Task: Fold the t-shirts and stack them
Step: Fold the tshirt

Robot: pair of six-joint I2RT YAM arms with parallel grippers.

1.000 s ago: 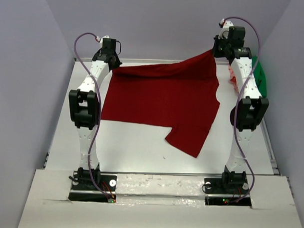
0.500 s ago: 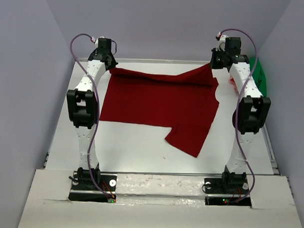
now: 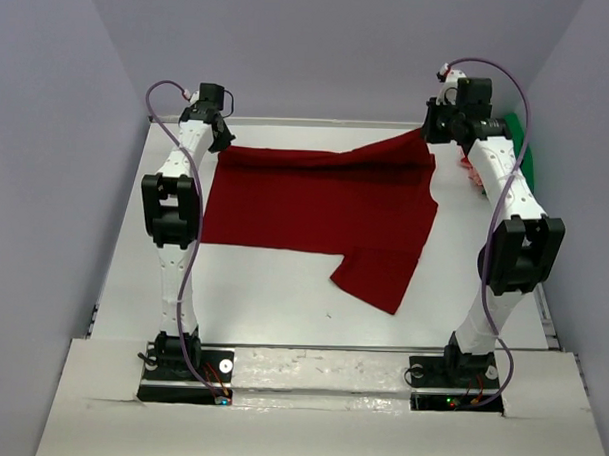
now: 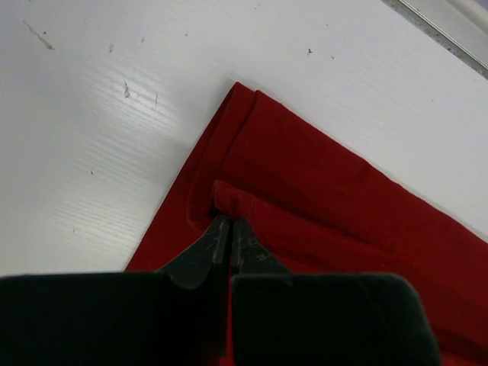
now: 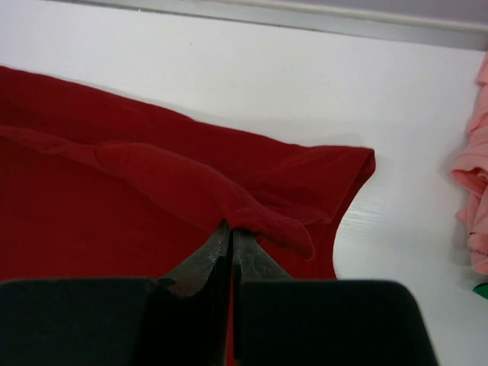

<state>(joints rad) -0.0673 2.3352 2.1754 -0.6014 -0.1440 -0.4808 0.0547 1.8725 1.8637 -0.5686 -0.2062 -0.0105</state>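
The dark red t-shirt (image 3: 325,204) lies spread across the white table (image 3: 262,297), one sleeve pointing to the near right. My left gripper (image 3: 223,143) is low at the shirt's far left corner. In the left wrist view, the left gripper (image 4: 230,219) pinches a small fold of the red cloth (image 4: 320,191). My right gripper (image 3: 429,133) holds the far right corner high above the table. In the right wrist view, the right gripper (image 5: 231,226) is shut on a ridge of the red cloth (image 5: 152,168). The pink t-shirt (image 5: 474,206) and the green t-shirt (image 3: 522,146) lie bunched at the far right.
A raised rim (image 3: 318,122) runs along the table's far edge, just behind both grippers. Grey walls close in on both sides. The pink cloth (image 3: 471,166) sits beside the right arm's forearm. Bare table shows in front of the shirt.
Both grippers have carried the shirt's far edge toward the front of the table, the left one also moving lower. The left corner now rests almost on the surface, and the right arm's elbow has swung outward.
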